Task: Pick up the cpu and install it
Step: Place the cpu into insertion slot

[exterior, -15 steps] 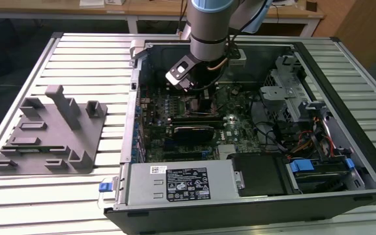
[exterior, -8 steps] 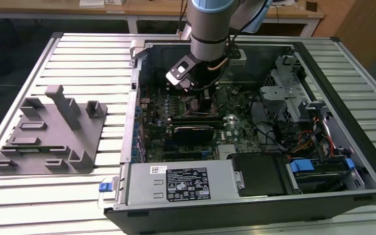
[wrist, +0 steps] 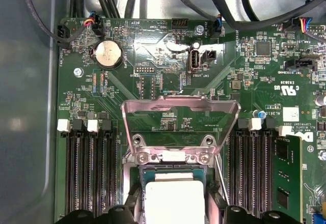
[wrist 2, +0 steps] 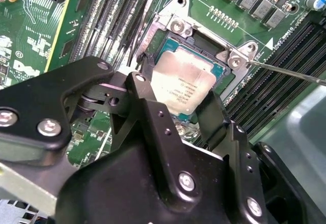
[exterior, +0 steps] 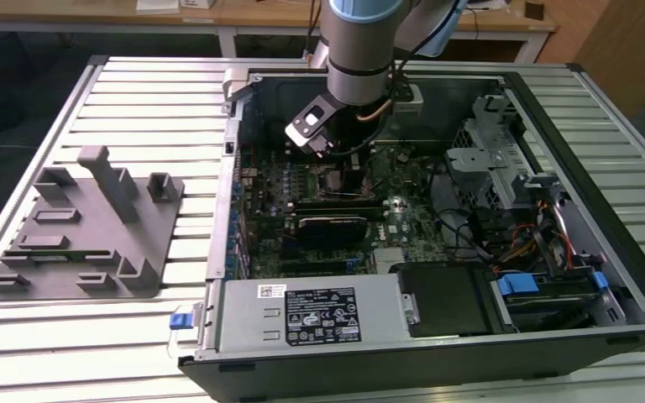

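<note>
Over the socket (wrist 2: 201, 43) inside the case (exterior: 412, 369), the gripper (wrist 2: 179, 87) pinches the cpu (wrist 2: 187, 81) by two opposite edges. The chip sits level in or just above the socket, below the raised frame (wrist: 181, 103). It looks light, stiff and slick on top, probably delicate underneath, so the thin rim seems the safest hold.

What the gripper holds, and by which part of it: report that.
The gripper holds the cpu, pinched by two opposite side edges, at the open socket.
</note>
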{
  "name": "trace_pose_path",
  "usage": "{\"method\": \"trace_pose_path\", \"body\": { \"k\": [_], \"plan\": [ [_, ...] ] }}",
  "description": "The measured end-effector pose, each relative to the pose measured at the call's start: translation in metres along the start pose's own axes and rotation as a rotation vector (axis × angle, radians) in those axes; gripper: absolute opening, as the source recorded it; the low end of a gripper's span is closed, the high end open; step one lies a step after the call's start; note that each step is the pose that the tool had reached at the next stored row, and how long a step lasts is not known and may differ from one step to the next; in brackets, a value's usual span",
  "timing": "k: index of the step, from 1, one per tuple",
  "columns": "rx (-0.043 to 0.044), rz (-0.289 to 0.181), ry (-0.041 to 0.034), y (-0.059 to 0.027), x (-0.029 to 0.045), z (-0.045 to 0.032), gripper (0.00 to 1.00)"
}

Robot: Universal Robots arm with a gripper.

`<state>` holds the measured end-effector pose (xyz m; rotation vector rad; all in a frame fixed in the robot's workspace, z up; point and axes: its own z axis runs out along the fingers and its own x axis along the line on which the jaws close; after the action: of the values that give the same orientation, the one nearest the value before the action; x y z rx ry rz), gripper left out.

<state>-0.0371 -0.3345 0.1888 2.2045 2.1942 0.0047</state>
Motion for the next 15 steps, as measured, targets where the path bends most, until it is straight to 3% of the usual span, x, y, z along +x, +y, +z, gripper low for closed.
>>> {"method": "trace_pose_path", "body": {
  "k": [15],
  "plan": [
    [0.0004, 0.0, -0.0006, 0.0, -0.0002, -0.0035, 0.6]
  ]
}}
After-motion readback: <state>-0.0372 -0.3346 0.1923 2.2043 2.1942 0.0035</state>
